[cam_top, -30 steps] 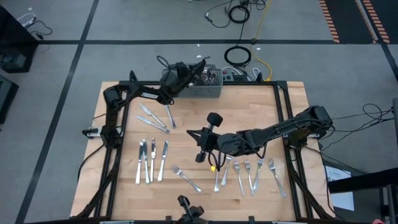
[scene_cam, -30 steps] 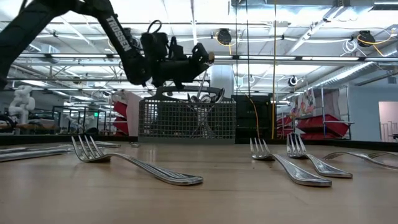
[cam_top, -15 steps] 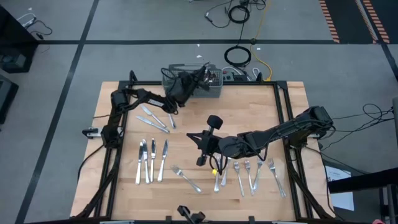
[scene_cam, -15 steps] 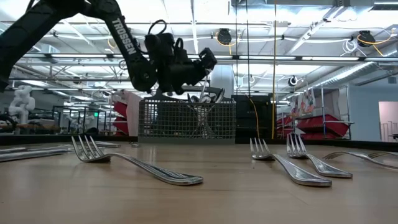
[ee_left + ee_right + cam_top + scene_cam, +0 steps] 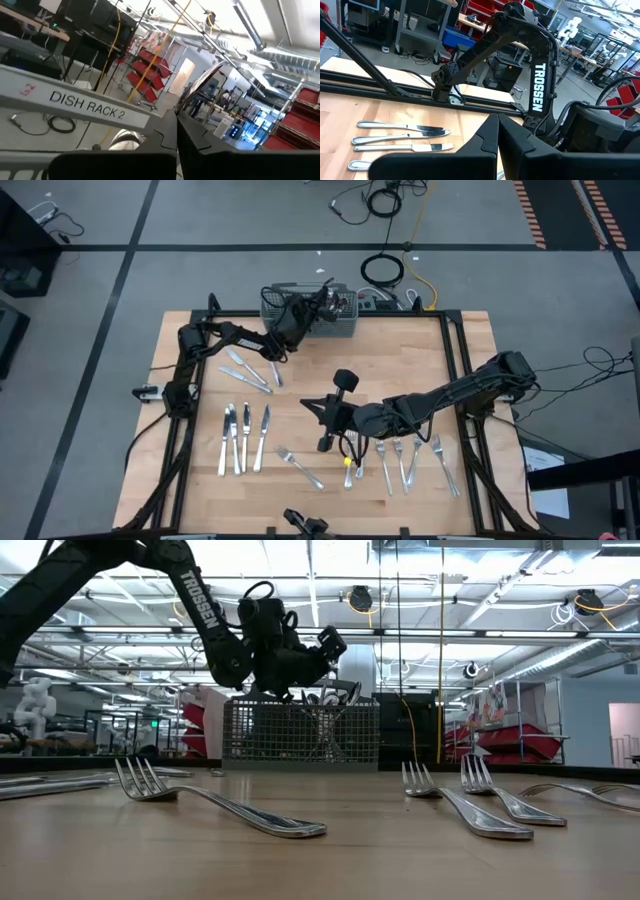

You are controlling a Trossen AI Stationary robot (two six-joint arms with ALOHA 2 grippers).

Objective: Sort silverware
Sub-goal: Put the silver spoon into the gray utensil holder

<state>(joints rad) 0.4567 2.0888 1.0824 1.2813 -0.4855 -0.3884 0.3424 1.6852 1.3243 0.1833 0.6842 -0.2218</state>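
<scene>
Silverware (image 5: 243, 438) is mostly sorted into rows on the counter (image 5: 300, 390); upper centre, left gripper (image 5: 318, 298) pinches a spoon (image 5: 202, 85) over the basket (image 5: 340, 326), right fingers (image 5: 496, 137) pressed together, empty.

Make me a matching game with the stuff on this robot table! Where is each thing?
Things:
1. four table knives
2. wire-mesh cutlery basket
3. row of forks
4. left gripper

Places:
A. far edge of the table
B. above the basket, fingers shut
C. near side, on the left
D. near side, on the right

Pairs: 1-C, 2-A, 3-D, 4-B
</scene>
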